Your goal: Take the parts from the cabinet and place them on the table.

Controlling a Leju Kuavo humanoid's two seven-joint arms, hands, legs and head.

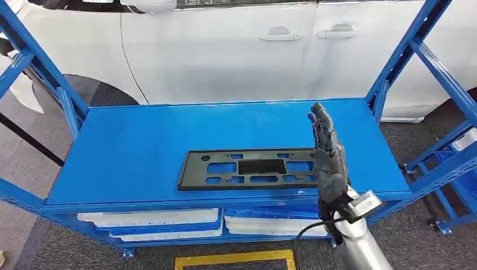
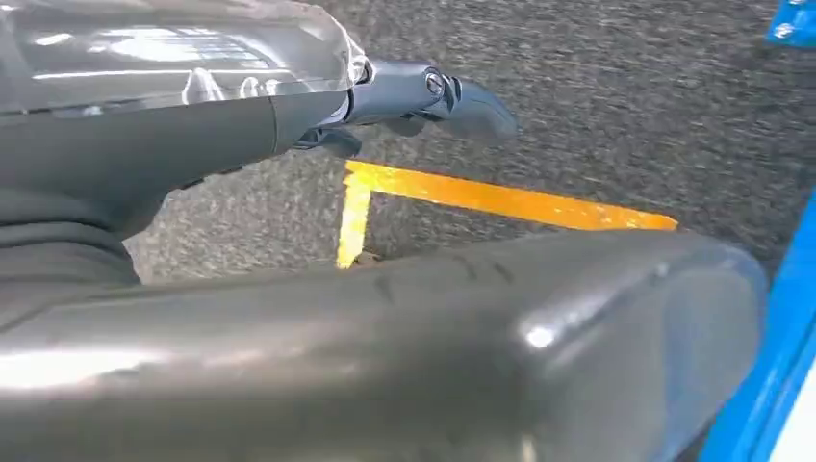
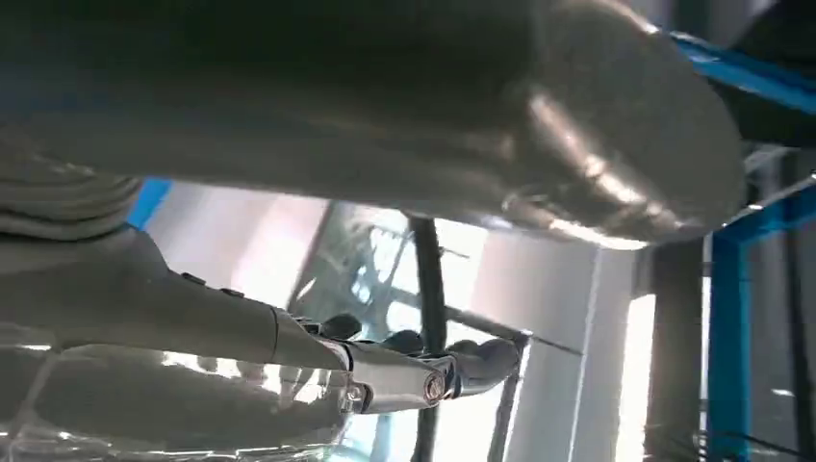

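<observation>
A flat black plastic part (image 1: pixel 247 167) with several cut-outs lies on the blue top shelf (image 1: pixel 140 140) of the cabinet, near its front edge. My right hand (image 1: pixel 327 154) is raised in front of the part's right end, fingers straight and pointing up, holding nothing; it hides that end. In the right wrist view the right hand (image 3: pixel 289 327) has its fingers stretched out and nothing in them. My left hand (image 2: pixel 192 125) hangs low over grey carpet, fingers extended and holding nothing.
White trays (image 1: pixel 152 220) lie on the lower shelf under the part. Blue uprights (image 1: pixel 444 84) frame the cabinet on both sides. A white car (image 1: pixel 225 50) stands right behind it. Yellow floor tape (image 2: pixel 500 202) runs along the carpet in front.
</observation>
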